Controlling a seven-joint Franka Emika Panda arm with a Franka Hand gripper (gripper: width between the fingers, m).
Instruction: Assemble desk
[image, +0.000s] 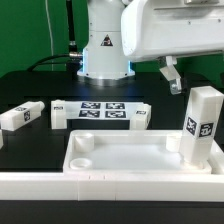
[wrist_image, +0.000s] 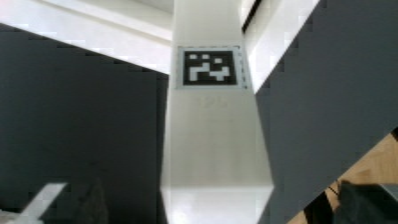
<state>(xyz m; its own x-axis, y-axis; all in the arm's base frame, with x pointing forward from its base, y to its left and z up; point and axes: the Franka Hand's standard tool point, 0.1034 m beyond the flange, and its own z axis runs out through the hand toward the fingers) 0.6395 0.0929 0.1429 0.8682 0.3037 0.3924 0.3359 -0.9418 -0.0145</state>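
The white desk top (image: 130, 160) lies tray-like at the front of the table. One white tagged leg (image: 203, 125) stands upright at the top's corner on the exterior view's right. It fills the middle of the wrist view (wrist_image: 214, 130), with its tag facing the camera. My gripper (image: 174, 76) hangs just above and to the left of that leg's top. In the wrist view the gripper (wrist_image: 205, 208) is open, with its fingers (wrist_image: 43, 202) wide apart on either side of the leg and not touching it. Three more legs (image: 22, 116), (image: 60, 112), (image: 140, 115) lie loose behind the top.
The marker board (image: 100, 110) lies flat in front of the robot base (image: 105, 55), between the loose legs. A low white border wall (image: 90, 187) runs along the front edge, against the desk top. Cables hang against the green backdrop at the back left.
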